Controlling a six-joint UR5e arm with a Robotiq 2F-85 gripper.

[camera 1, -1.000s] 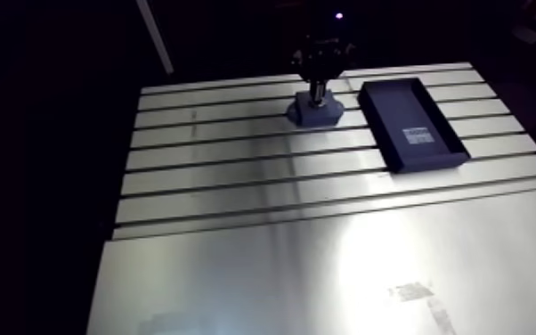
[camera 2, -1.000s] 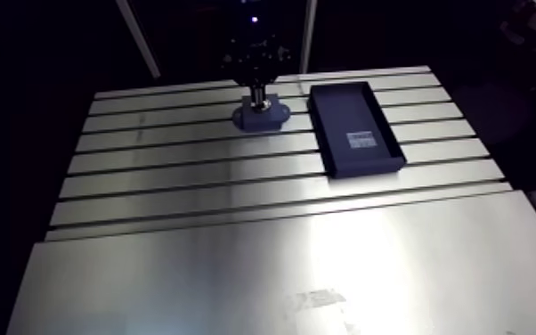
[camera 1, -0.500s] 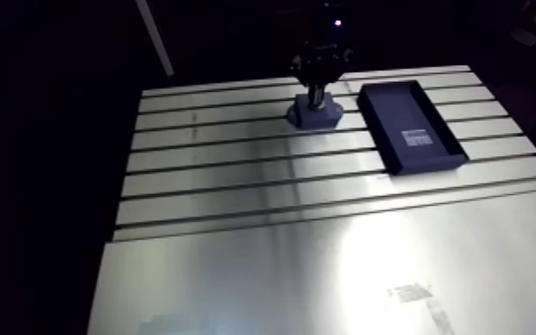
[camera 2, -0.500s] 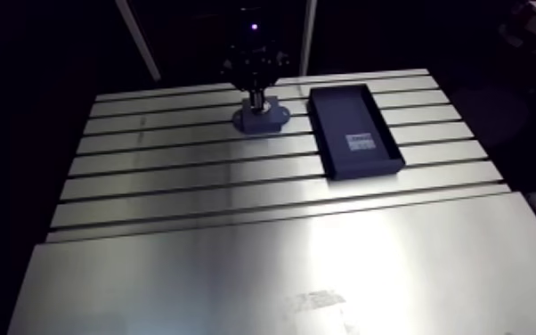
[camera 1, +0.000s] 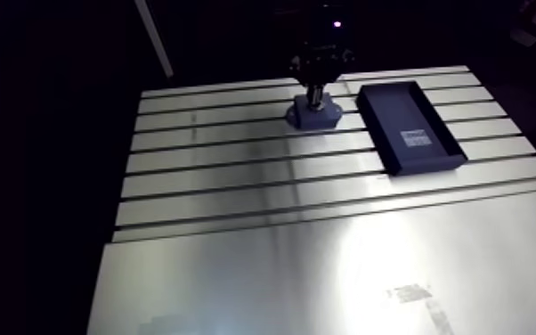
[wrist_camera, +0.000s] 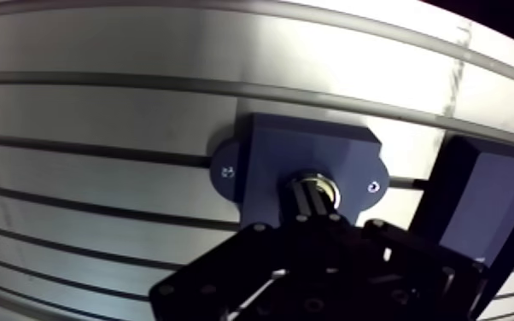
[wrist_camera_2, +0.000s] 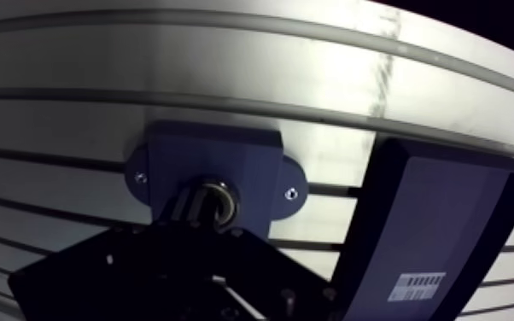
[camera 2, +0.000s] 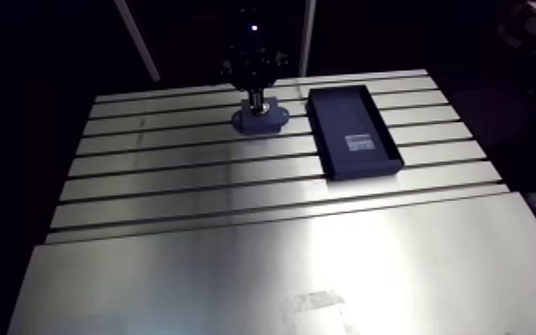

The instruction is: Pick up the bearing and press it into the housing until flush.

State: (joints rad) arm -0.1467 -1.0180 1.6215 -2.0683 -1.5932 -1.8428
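Observation:
A dark blue housing (wrist_camera: 312,158) with two rounded ears lies flat on the slotted table (camera 1: 236,187), near its far edge. In the housing's centre bore sits the bearing (wrist_camera: 322,182), a shiny metal ring. My gripper (wrist_camera: 313,196) comes straight down onto it. In the wrist view its two fingers (wrist_camera_2: 190,205) are close together and their tips rest on the ring. In the arm view the gripper (camera 1: 314,89) stands upright over the housing (camera 1: 314,113). The fingers hide how deep the ring sits in the bore.
A dark blue rectangular tray (camera 1: 410,125) with a barcode label (wrist_camera_2: 418,284) lies just beside the housing. Long slots run across the far half of the table; the near half is a smooth plate (camera 1: 325,276).
The gripper stays planted on the housing. Only the arm view has shifted a little.

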